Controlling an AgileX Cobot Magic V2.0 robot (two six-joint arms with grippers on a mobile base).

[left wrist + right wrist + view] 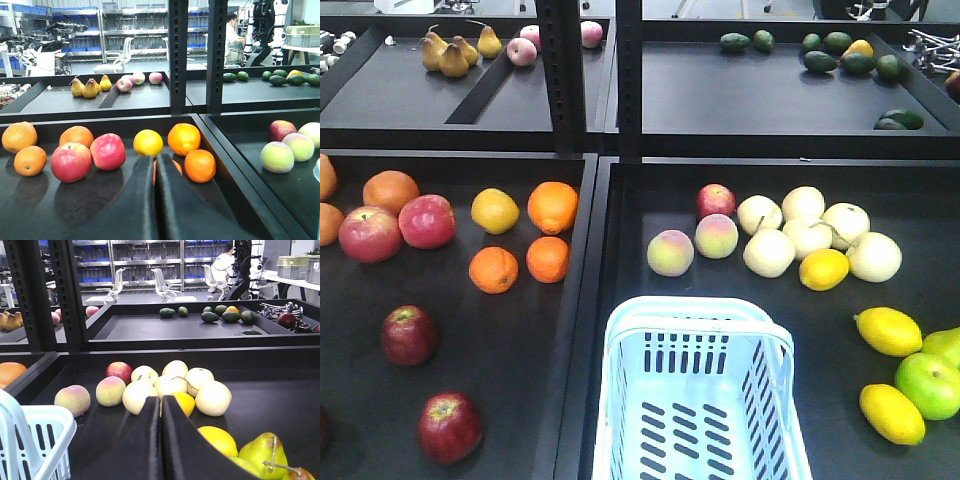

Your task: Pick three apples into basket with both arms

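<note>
Two dark maroon apples lie in the front left tray, one [408,335] farther back and one [450,427] nearer the front. A dark red sliver [322,425] shows at the left edge. The pale blue basket [612,390] stands empty at the front of the right tray, its handle folded over the back rim. Neither arm appears in the front view. My left gripper [155,161] is shut and empty, pointing at the oranges; the maroon apples are out of its view. Shut and empty too, my right gripper [161,399] points at pale round fruit, with the basket [50,416] to its left.
Two brighter pink-red apples [370,233] [427,221] and several oranges [552,206] lie behind the maroon ones. A raised divider [582,300] separates the trays. The right tray holds peaches [670,252], pale fruit [769,252], lemons [888,331] and a green apple [928,385]. Upright posts [560,70] stand behind.
</note>
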